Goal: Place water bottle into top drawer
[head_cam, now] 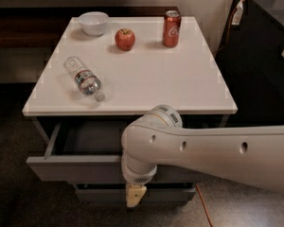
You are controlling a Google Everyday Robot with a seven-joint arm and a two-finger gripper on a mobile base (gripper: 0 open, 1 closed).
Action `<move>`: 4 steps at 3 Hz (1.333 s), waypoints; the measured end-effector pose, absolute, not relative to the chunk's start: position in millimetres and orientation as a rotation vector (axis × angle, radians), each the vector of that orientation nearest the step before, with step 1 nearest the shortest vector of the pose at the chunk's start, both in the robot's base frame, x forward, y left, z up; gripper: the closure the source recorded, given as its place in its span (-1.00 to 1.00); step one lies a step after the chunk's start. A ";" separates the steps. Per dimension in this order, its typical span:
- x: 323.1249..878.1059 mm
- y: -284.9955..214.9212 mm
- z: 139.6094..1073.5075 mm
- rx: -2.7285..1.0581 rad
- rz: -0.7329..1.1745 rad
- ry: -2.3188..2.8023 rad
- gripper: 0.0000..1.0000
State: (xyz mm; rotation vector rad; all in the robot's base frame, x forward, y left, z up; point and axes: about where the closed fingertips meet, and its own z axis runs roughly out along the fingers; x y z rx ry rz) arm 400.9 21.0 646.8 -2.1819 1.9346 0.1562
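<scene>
The water bottle point(84, 79) lies on its side on the white tabletop point(156, 74) near the left front, its pale cap pointing to the front right. The top drawer point(75, 167) stands pulled open below the table's front edge; its inside looks dark and empty where it shows. My white arm reaches in from the right and crosses in front of the drawer. My gripper point(135, 195) hangs down in front of the drawer's grey front, well below and to the right of the bottle. It holds nothing that I can see.
A white bowl point(93, 22), a red apple point(125, 39) and a red soda can point(171, 28) stand along the back of the tabletop. A lower drawer point(170, 193) shows under the top one. A black cabinet point(265, 65) stands at the right, an orange cable point(203, 207) on the floor.
</scene>
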 end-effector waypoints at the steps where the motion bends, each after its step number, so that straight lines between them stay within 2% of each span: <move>1: 396.9 20.0 648.5 -2.152 0.174 1.947 -0.03; 3: 387.6 18.2 649.4 -2.131 0.211 1.957 0.89; 4: 369.5 19.7 652.4 -2.132 0.263 1.948 1.00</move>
